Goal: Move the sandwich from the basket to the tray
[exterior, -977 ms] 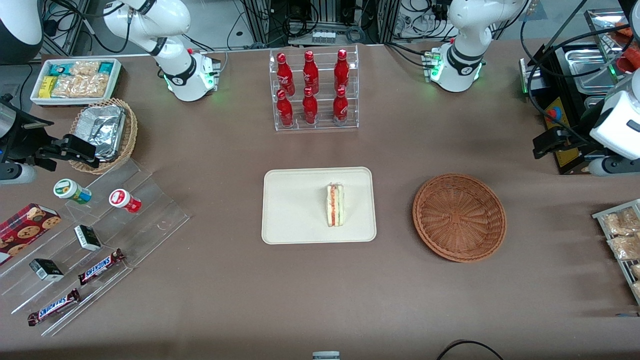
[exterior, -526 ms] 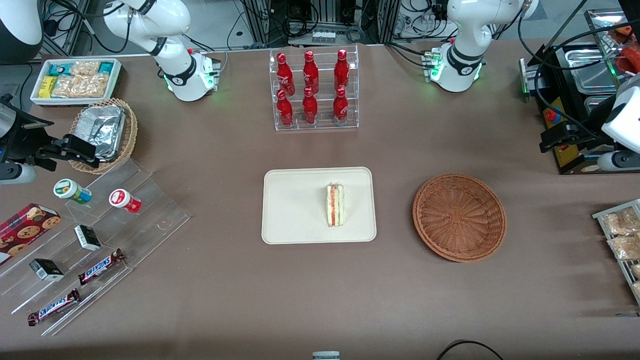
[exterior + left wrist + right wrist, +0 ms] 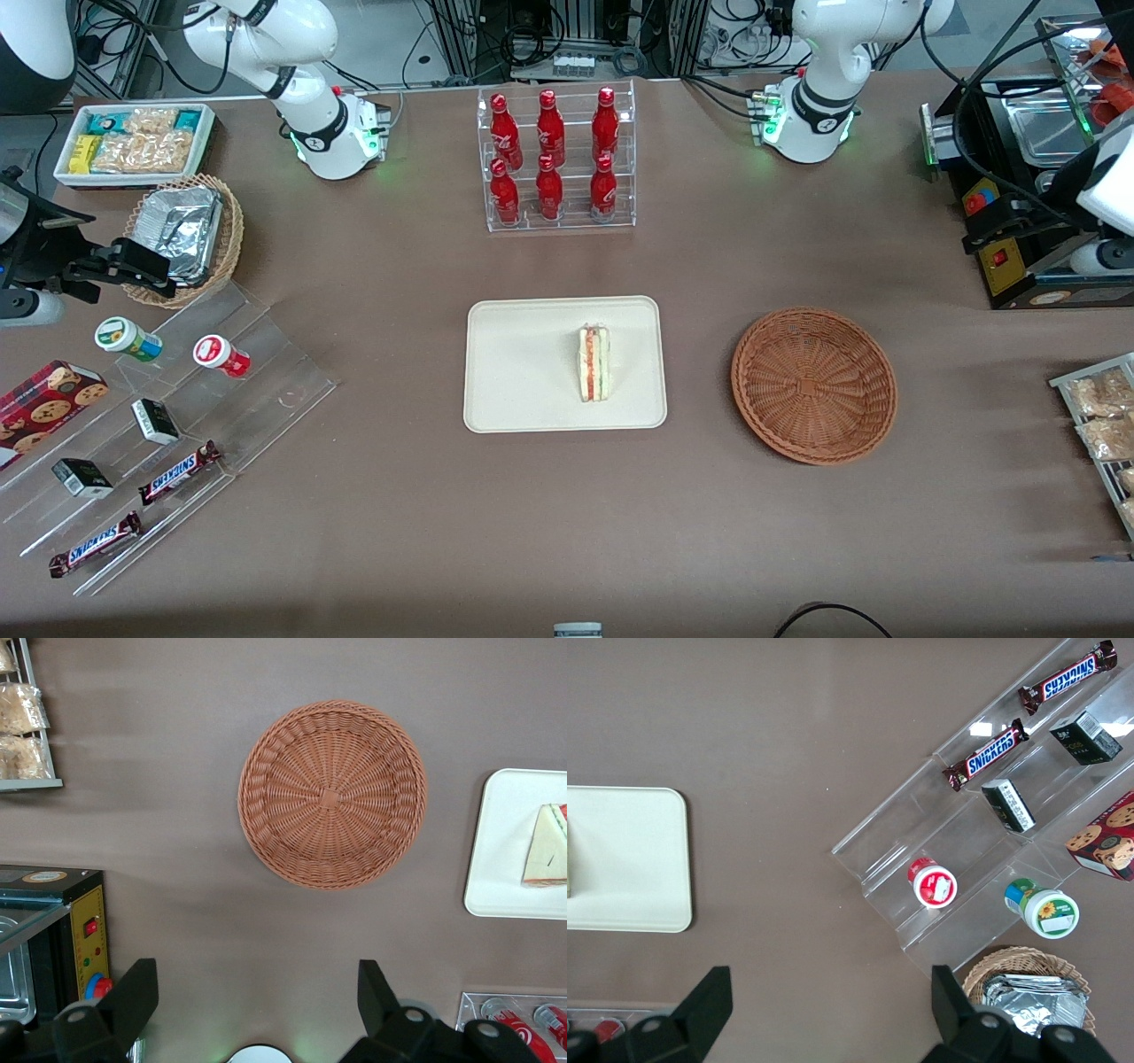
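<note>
The sandwich (image 3: 594,363) lies on the cream tray (image 3: 514,381) at mid-table, its red, orange and green layers facing up. The reddish-brown wicker basket (image 3: 813,385) sits beside the tray, toward the working arm's end, with nothing in it. My left gripper (image 3: 979,226) is raised above the table at the working arm's end, farther from the front camera than the basket. It is open and holds nothing. The left wrist view shows its fingers spread wide at its bottom edge, well apart from the basket (image 3: 332,793), the tray (image 3: 505,850) and the sandwich (image 3: 547,846).
A clear rack of red bottles (image 3: 555,159) stands farther from the camera than the tray. A black box with a red button (image 3: 1001,257) and a snack rack (image 3: 1099,416) are at the working arm's end. A stepped acrylic stand (image 3: 177,416), a foil-lined tan basket (image 3: 186,235) and a white bin (image 3: 133,142) are toward the parked arm's end.
My left gripper has drawn back toward the working arm's end of the table and away from the front camera. The sandwich, tray and basket have not moved.
</note>
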`<state>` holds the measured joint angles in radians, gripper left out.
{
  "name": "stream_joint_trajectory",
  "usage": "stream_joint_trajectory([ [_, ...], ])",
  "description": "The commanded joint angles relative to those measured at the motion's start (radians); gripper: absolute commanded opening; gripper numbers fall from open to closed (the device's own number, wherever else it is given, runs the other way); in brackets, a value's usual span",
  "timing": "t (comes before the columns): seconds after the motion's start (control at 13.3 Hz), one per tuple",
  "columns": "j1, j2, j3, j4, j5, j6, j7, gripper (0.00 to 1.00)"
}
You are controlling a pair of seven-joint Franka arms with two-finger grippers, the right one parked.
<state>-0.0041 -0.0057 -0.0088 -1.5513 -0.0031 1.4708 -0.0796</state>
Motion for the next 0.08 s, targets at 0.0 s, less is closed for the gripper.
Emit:
stream_joint_trajectory([
  [0.0, -0.017, 0.004, 0.015, 0.010, 0.006, 0.011, 0.046, 0.99],
])
